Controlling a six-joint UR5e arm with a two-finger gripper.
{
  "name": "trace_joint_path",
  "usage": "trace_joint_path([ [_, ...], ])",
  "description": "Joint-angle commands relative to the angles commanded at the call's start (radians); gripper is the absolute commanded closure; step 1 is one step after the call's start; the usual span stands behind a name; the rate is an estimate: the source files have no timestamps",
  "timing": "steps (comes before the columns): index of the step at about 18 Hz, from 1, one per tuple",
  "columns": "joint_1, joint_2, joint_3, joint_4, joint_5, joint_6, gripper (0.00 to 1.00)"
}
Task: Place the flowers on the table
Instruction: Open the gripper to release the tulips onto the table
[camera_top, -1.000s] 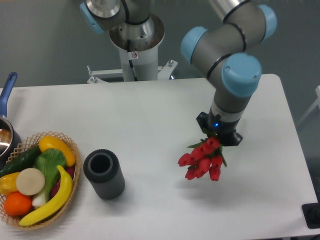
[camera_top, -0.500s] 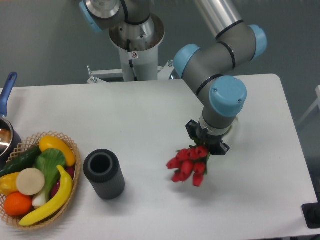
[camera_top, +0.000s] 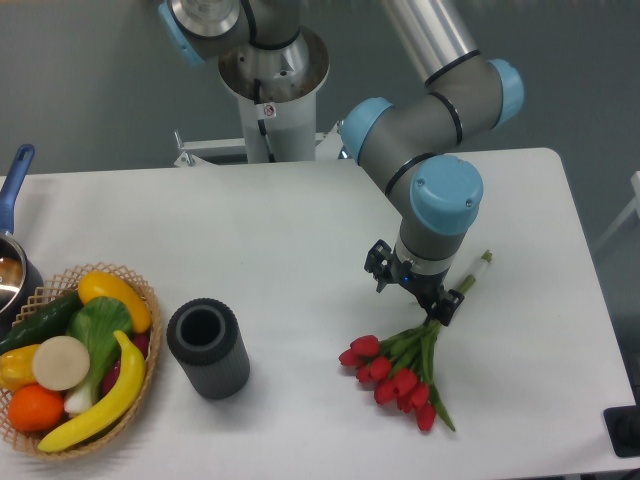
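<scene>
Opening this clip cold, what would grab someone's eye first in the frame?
The bunch of red tulips lying on the white table, right of centre near the front, with the arm's gripper just above the stems. Next, the wicker basket of bright fruit and vegetables at the front left corner, and the dark grey cylinder standing upright just right of it.

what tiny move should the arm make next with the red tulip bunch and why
Probably lift the two-finger gripper straight up. The red tulip bunch with green stems already lies flat on the white matte table, and the fingers look spread over the stems, so only retreating remains.
</scene>
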Motion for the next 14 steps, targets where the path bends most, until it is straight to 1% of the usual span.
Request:
trace_joint_path([
  [3,0.022,0.011,0.002,-0.002,0.0,0.002,0.0],
  [5,0.034,0.015,-0.011,0.003,-0.002,0.002,0.0],
  [7,0.048,0.032,-0.017,0.005,-0.002,0.005,0.0],
  [14,0.1,0.048,-0.009,0.005,0.0,0.015,0.0],
])
